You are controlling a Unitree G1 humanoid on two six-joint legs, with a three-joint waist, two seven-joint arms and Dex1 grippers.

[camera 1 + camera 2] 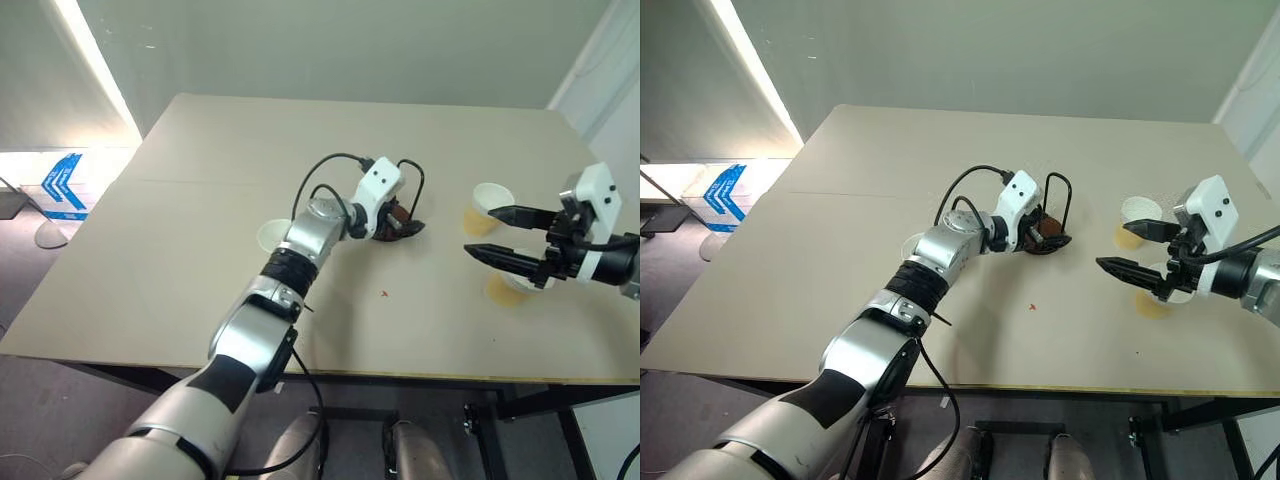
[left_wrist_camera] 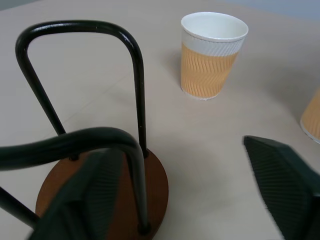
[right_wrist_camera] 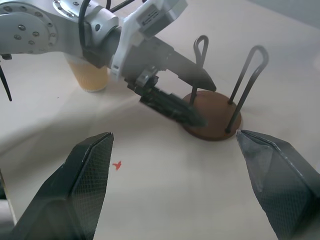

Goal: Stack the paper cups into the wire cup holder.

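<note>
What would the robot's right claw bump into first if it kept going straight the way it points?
Probably the wire cup holder with its round reddish-brown base, straight ahead of the open right gripper; the left gripper is already there, so depth is uncertain.

No readable text, label or number shows anywhere.

Middle: round reddish-brown wire cup holder [image 1: 1048, 238] stood on the beige desk [image 1: 840, 250].
Robot's left: one tan paper cup [image 1: 272, 238] stood behind the left arm.
Robot's right: two tan paper cups, far [image 1: 487, 208] and near [image 1: 505, 288], well apart from the holder.
</note>
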